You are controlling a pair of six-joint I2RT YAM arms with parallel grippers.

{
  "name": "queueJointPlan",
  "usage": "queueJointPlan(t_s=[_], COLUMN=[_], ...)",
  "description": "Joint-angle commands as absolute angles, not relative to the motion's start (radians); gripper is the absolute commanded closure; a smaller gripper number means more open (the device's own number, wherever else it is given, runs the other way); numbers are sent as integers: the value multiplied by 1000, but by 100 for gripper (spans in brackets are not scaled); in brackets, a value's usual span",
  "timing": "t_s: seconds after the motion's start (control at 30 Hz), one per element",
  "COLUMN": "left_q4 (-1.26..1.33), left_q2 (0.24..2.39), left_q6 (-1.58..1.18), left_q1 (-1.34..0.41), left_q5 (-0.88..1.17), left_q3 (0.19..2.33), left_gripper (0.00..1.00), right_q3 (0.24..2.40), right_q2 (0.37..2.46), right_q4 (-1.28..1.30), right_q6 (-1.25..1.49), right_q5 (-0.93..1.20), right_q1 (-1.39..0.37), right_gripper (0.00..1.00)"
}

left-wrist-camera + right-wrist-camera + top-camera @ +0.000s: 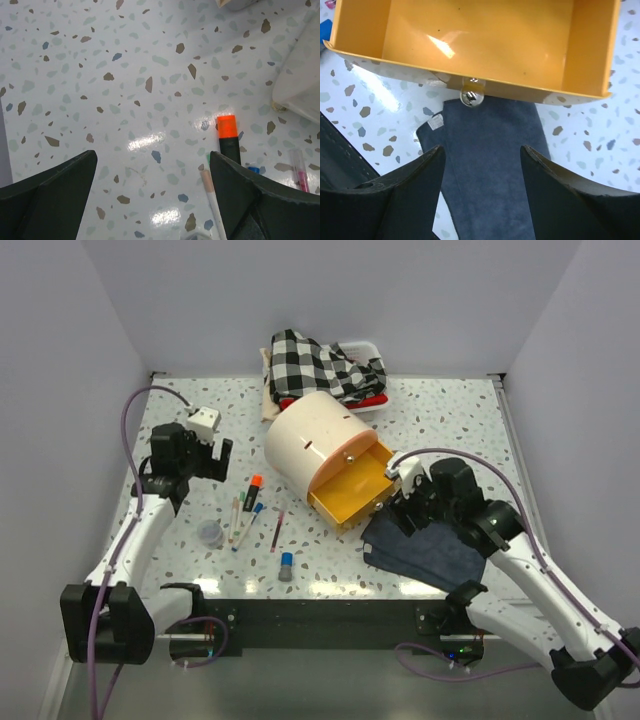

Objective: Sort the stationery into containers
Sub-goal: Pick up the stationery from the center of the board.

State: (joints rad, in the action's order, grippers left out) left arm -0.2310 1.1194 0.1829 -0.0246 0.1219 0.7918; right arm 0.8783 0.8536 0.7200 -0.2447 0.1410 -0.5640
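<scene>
The stationery lies loose on the table left of the cabinet: an orange-capped marker (254, 490) (227, 132), thin pens (240, 520), a dark red pencil (277, 531), a blue-capped tube (286, 565) and a clear round pot (210, 533). One yellow-orange drawer (350, 490) (485, 40) stands pulled out of the cream drum cabinet (315, 440), with nothing inside. My right gripper (398, 502) (481, 150) is open just in front of the drawer's silver knob (471, 96), not touching it. Open over bare table, my left gripper (218, 458) (153, 155) hangs left of the marker.
A dark blue cloth (430, 545) (495, 175) lies under the right gripper, its far edge tucked beneath the drawer front. Checked black-and-white fabric (320, 365) fills a white tray (368, 344) behind the cabinet. Walls close in the table on three sides.
</scene>
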Motion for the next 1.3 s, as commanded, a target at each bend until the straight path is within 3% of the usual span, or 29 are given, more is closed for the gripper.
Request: queueJointPlan(t_s=[0.0,0.2,0.43,0.57,0.87,1.17,1.27], left_q4=[-455,-783,-989,-1110,-1003,-918,-881], left_q2=[1132,1134,1002,1066,1120,1065,1100], left_q6=[308,567,834,957,884,726,683], left_q1=[-23,-17,90,184,175,-49,-52], left_q5=[126,57,110,196,409,296,262], left_q3=[942,1035,997,968,856,727,736], left_gripper=[0,0,0,0,0,0,0], right_q3=[972,1103,1198,1285,1559,1525,1528], right_q2=[810,827,997,1090,1266,1232,1233], right_q4=[836,792,718,704,742,680,678], right_q6=[-325,-192,-113,-167,-256,-247,-245], right_q5=[127,404,518,502,368,345,344], right_q1=[-558,-560,-596,-627,-666,-666,-664], right_gripper=[34,35,38,38,36,34,34])
